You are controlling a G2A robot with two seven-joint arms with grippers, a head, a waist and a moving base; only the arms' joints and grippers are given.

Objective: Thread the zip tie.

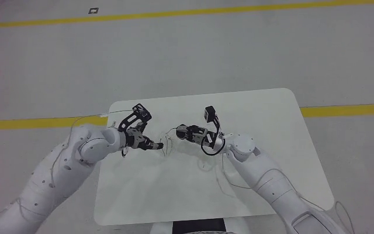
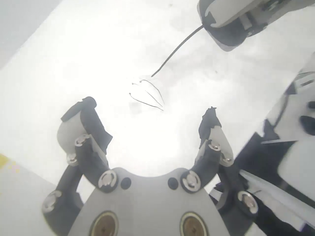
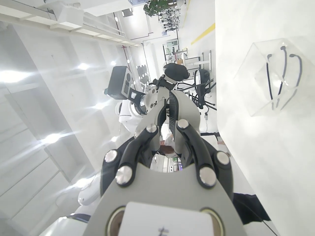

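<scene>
My right gripper point(image 2: 209, 23) is shut on a dark zip tie point(image 2: 176, 50), whose free end slants down toward the table. Below that end, several thin zip ties point(image 2: 150, 95) lie in a small clear box point(image 3: 260, 79). My left gripper point(image 2: 147, 119) is open with nothing between its fingers, just to the left of those ties. In the top view the left gripper point(image 1: 155, 144) and the right gripper point(image 1: 180, 132) face each other over the middle of the white table point(image 1: 263, 164), with the clear box point(image 1: 168, 142) between them. My right gripper point(image 3: 172, 74) has its fingers pressed together.
The white table has rounded corners, and bare surface runs to the right and toward the front edge point(image 1: 234, 216). Thin cables point(image 1: 225, 175) trail from the right arm over the table. Yellow floor lines point(image 1: 35, 123) run beyond the table.
</scene>
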